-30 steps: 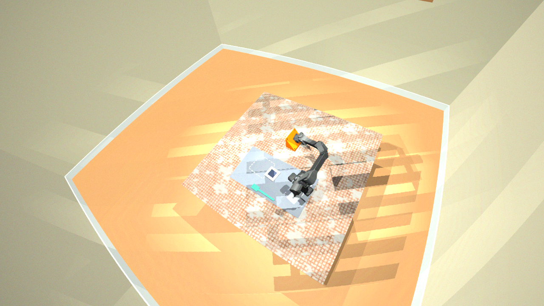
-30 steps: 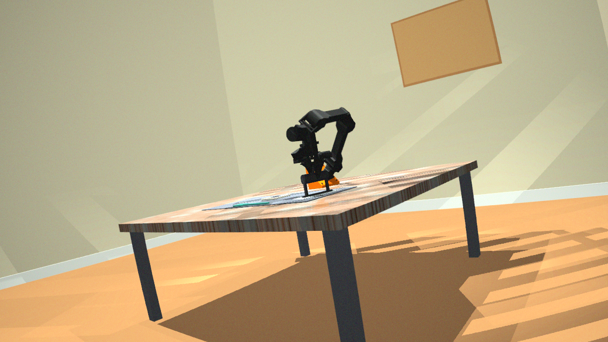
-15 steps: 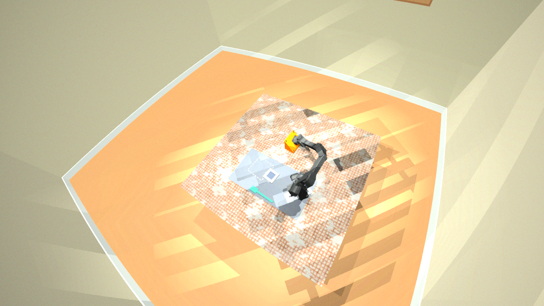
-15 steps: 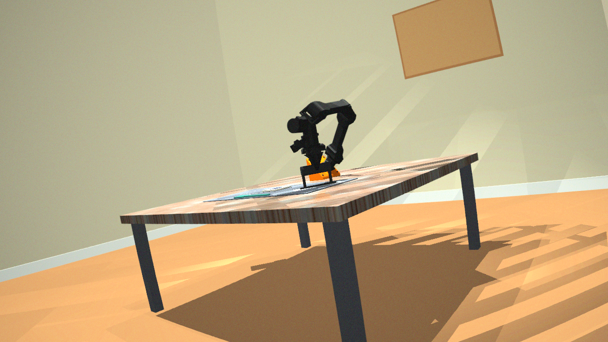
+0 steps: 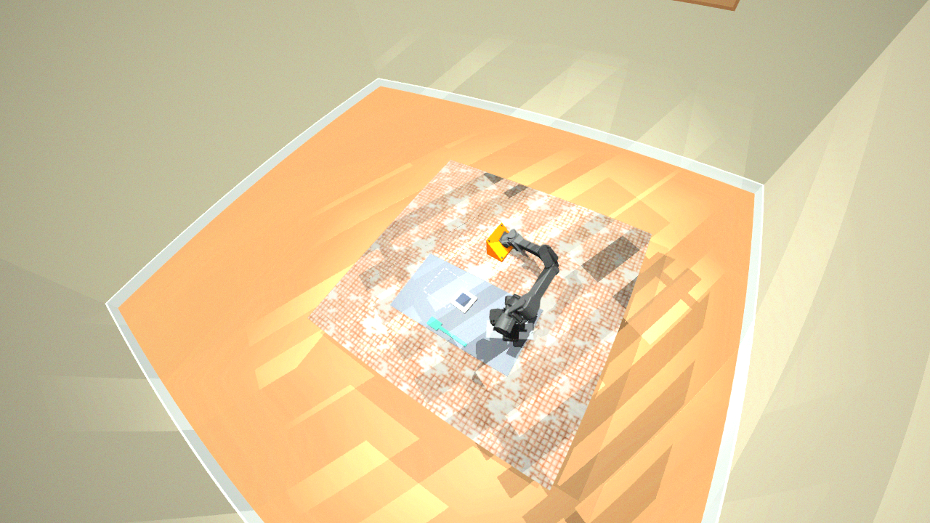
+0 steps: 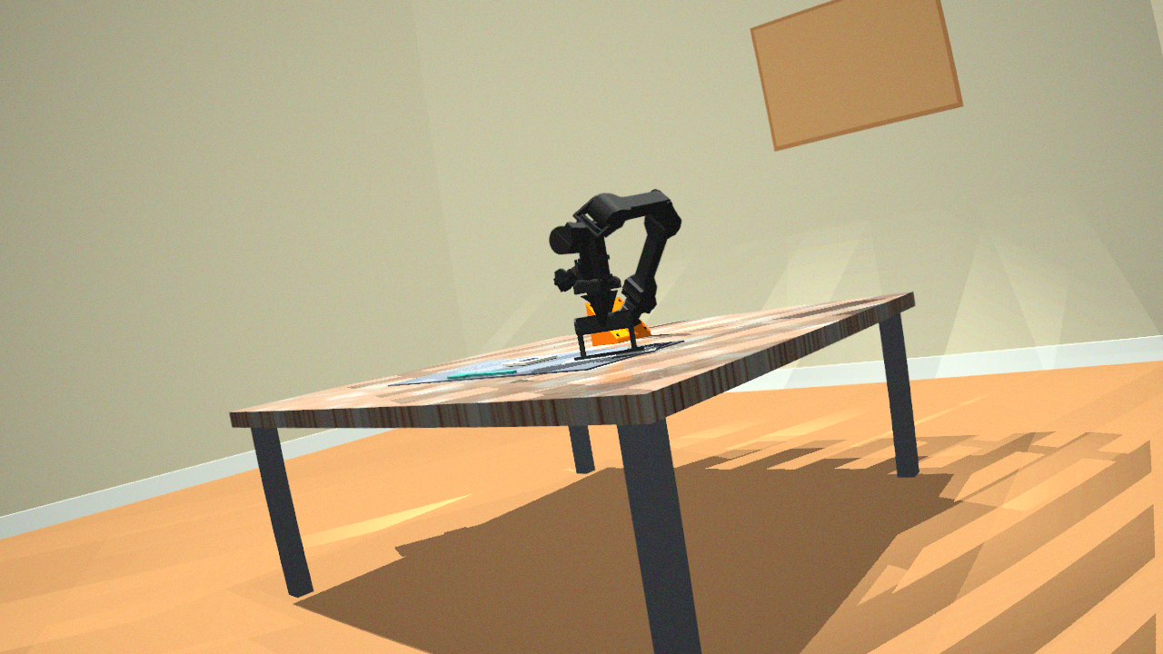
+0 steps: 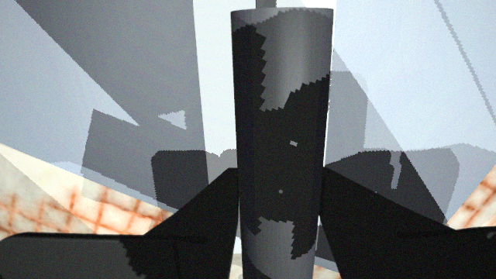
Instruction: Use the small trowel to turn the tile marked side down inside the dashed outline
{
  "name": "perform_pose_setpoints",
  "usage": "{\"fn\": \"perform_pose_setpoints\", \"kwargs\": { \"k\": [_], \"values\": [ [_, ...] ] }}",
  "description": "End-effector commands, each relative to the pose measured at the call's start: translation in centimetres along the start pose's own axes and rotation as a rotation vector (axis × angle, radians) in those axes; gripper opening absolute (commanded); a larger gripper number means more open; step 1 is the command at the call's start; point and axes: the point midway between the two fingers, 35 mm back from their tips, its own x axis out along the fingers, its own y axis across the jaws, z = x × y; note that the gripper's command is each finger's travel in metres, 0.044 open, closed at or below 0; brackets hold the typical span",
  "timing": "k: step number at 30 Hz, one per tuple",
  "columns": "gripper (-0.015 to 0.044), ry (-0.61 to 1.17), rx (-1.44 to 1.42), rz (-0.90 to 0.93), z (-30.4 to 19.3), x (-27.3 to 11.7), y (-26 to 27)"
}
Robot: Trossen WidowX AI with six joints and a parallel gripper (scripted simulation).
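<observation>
My gripper (image 5: 511,325) (image 6: 605,321) (image 7: 280,194) is shut on the trowel's black bar handle (image 6: 582,326) (image 7: 282,97). The trowel's pale flat blade (image 5: 491,331) lies below the handle, level, at or just above the right part of the mat (image 5: 408,300); I cannot tell if it touches. The arm hides much of the trowel in the top view. The tile (image 5: 463,299) (image 6: 532,360) lies flat on the mat with its dark blue marked square up. It sits at the near right side of the dashed outline (image 5: 434,278), to the left of the trowel.
A turquoise spatula-like tool (image 5: 448,330) (image 6: 481,374) lies along the mat's front edge, between the tile and the table's front. An orange bracket (image 5: 496,247) (image 6: 604,337) stands at the arm's base behind the mat. The patterned table (image 5: 520,410) extends on all sides.
</observation>
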Motion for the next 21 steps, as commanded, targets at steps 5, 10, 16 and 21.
{"fn": "perform_pose_setpoints", "kwargs": {
  "k": [5, 10, 16, 21],
  "values": [
    [0.0130, 0.002, 0.235, -0.002, -0.07, 0.04, -0.03],
    [0.0130, 0.002, 0.240, -0.002, -0.07, 0.04, -0.03],
    [0.0261, 0.002, 0.240, -0.002, -0.07, 0.04, -0.03],
    [0.0270, 0.002, 0.240, -0.002, -0.07, 0.04, -0.03]
  ]
}}
